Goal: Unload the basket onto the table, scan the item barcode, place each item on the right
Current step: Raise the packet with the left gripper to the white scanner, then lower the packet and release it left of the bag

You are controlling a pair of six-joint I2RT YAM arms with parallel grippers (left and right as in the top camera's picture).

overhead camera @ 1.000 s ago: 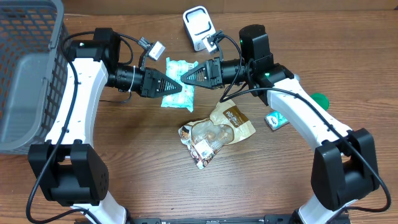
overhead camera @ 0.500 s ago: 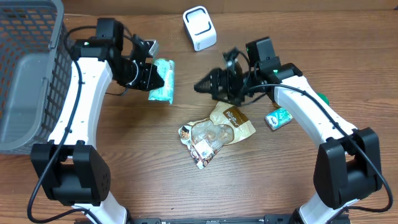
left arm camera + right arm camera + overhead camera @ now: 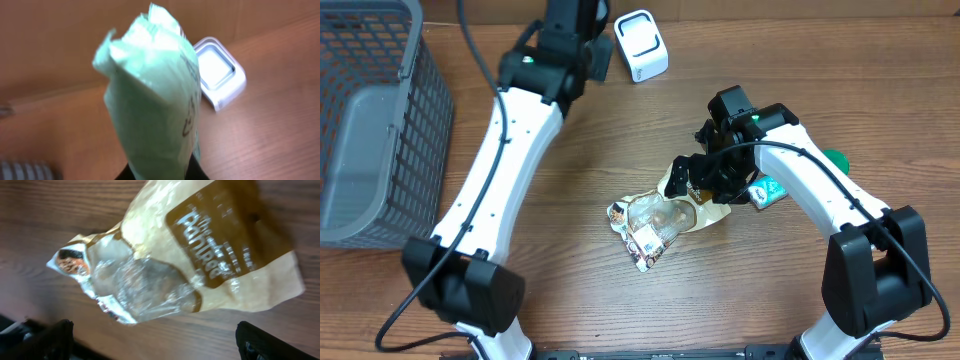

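Left wrist view: my left gripper (image 3: 159,174) pinches a pale green packet (image 3: 155,95), which stands up from between my jaws. The white scanner (image 3: 220,75) sits beyond it, to the right. My right gripper (image 3: 155,332) hangs spread wide above a brown snack bag (image 3: 200,265), apparently not touching it.

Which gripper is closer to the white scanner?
Left. The left gripper moves high above the table near the white scanner, holding a green packet; the right gripper hangs open over the brown snack bag.
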